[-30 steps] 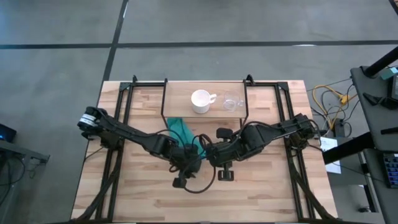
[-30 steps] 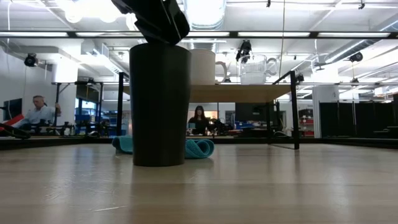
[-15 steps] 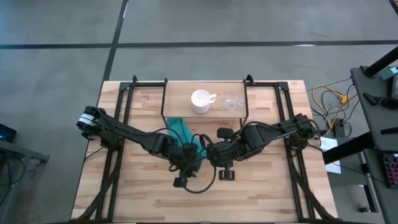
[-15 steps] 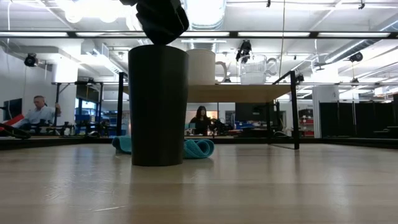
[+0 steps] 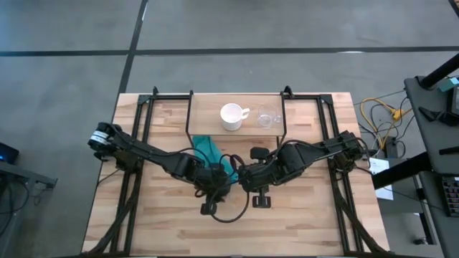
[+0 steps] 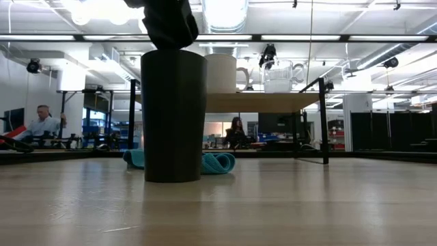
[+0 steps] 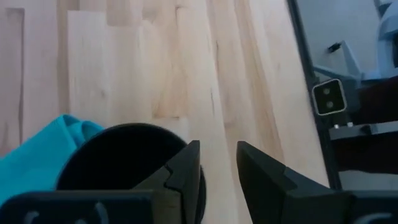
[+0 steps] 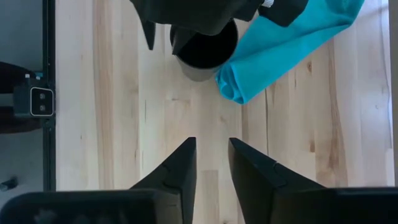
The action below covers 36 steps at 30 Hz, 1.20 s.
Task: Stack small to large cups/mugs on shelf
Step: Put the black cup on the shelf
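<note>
The tall black cup [image 6: 173, 115] stands upright on its base on the tabletop, beside the teal cloth [image 6: 218, 162]. My left gripper [image 7: 217, 167] is open just above the cup's rim, off to one side of its mouth [image 7: 118, 163]. My right gripper [image 8: 211, 155] is open and empty over bare wood a little to the cup's right. The cup also shows in the right wrist view [image 8: 204, 55]. The white handled mug [image 5: 231, 116] and the clear glass cup [image 5: 267, 118] stand side by side on the shelf [image 6: 263, 102] at the back. My left gripper comes at the black cup from above, pointing down. One finger [image 7: 185, 169] stands over the cup's rim [image 7: 177, 144], and bare table shows in the gap between the fingers. I cannot tell whether that finger touches the rim.
The teal cloth [image 5: 212, 152] lies in front of the shelf, partly under the left arm. The shelf's thin black legs [image 6: 321, 119] stand on the table. A loose black cable [image 5: 233, 211] loops near the front. People sit in the room beyond the table.
My left gripper has gone a little toward the table's left edge over the black cup's rim. The cup has shifted slightly the same way and stays upright on the table.
</note>
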### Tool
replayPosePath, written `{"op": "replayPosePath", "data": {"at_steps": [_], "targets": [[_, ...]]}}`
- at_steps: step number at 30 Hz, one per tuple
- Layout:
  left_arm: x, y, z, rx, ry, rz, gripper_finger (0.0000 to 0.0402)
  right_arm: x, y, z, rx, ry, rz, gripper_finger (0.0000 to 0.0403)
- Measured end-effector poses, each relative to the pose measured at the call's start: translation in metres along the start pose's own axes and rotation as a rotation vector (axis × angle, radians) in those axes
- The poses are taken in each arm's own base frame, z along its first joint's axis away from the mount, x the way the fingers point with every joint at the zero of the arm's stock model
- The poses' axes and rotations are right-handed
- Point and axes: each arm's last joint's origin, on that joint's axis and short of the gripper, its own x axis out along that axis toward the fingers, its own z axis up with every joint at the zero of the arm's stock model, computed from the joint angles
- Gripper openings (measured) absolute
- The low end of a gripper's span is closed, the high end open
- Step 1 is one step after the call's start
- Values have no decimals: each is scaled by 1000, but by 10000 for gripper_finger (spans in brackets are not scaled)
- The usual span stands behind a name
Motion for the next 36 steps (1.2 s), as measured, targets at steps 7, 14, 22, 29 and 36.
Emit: {"op": "replayPosePath", "data": {"at_steps": [7,14,22,29,36], "targets": [[1,2,-2,-57,12,34,91,0,0,0,1,-1,0,93],[1,3,-5,-78,25,68,91,0,0,0,1,-3,1,92],[14,7,-11,-81,66,86,91,0,0,1,1,-5,2,86],[18,8,-13,-55,85,94,58,0,0,1,1,-6,2,88],[2,8,-19,-6,237,135,4,0,0,1,1,-6,2,77]]}}
